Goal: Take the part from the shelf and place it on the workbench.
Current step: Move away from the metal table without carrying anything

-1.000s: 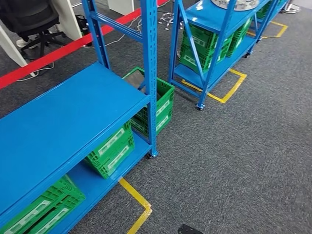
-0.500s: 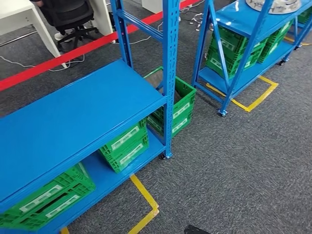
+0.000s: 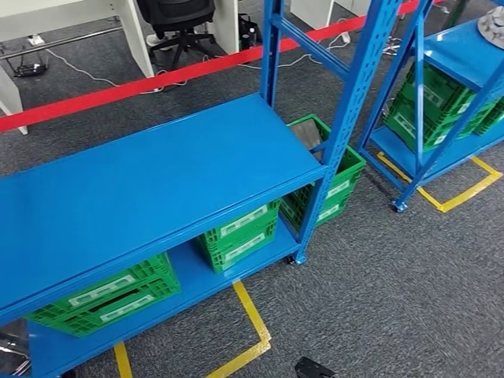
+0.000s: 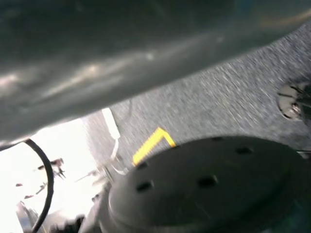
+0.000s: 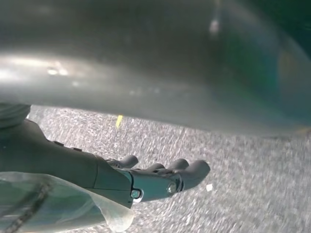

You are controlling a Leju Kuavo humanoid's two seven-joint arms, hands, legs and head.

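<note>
Down at the robot's side, the right hand (image 5: 146, 179) hangs over grey carpet (image 5: 234, 194), its dark fingers (image 5: 190, 172) stretched out nearly straight, side by side with small gaps, holding nothing. Under the wrist lies a clear, filmy sheet (image 5: 66, 208); it may be a plastic cover, but the blur leaves that uncertain. Whether the left hand's fingers are spread or curled I cannot tell.

From the head view, the near blue shelf (image 3: 149, 189) stands in front of the robot, its broad middle board bare. Green crates (image 3: 241, 234) sit on its lowest board, and another green crate (image 3: 333, 185) rests on the floor just beside its right upright. Yellow floor tape (image 3: 253, 315) marks a corner just in front of the near blue shelf. Well to the right of that shelf stands a second blue shelf (image 3: 454, 55), and on its upper board, at the picture's edge, lies a round silvery part (image 3: 492, 25), well apart from the fingers. Behind the near blue shelf runs a red belt strung above the floor.
</note>
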